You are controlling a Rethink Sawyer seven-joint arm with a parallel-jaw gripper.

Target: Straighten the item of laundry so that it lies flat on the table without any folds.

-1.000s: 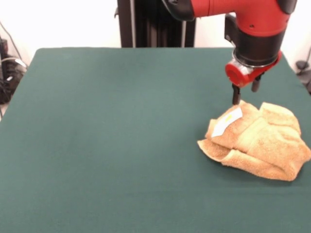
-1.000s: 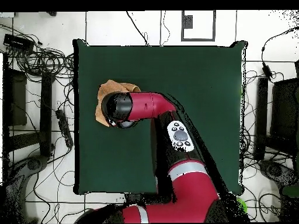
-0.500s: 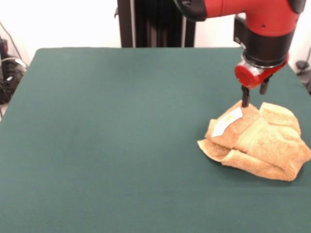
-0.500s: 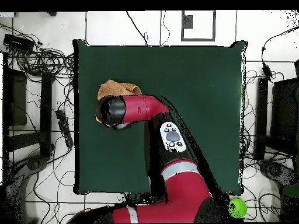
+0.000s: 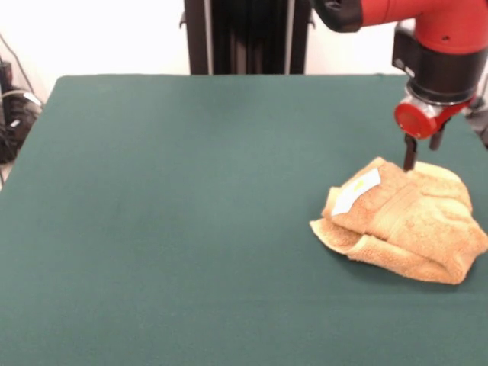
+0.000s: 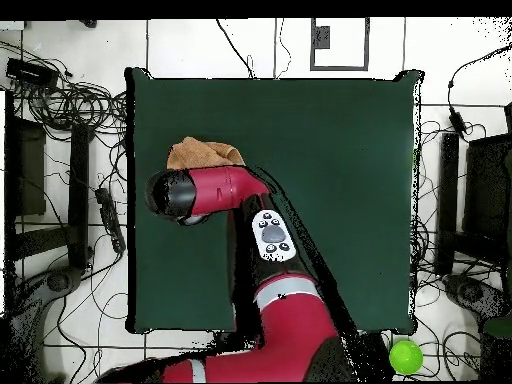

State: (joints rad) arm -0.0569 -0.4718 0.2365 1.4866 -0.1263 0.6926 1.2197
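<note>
The item of laundry [image 5: 404,221] is a golden-orange towel, bunched in thick folds near the right edge of the table [image 5: 191,191], with its white label [image 5: 356,191] facing up on the left fold. My gripper [image 5: 423,151] hangs over the towel's far side, open, with the left fingertip [image 5: 410,160] down at the cloth's top edge and nothing held. In the overhead view the arm's wrist [image 6: 175,193] hides the gripper. There only part of the towel [image 6: 205,153] shows beside the wrist, on the table [image 6: 330,150].
The towel lies close to the table's right edge [image 5: 476,126] in the front view. Cables [image 6: 60,95] and black equipment [image 6: 25,165] crowd the floor around the table. A green ball [image 6: 405,356] sits on the floor beyond one table corner.
My arm has moved steadily to the right in the front view, along the towel's far side. The towel's shape and place have not changed.
</note>
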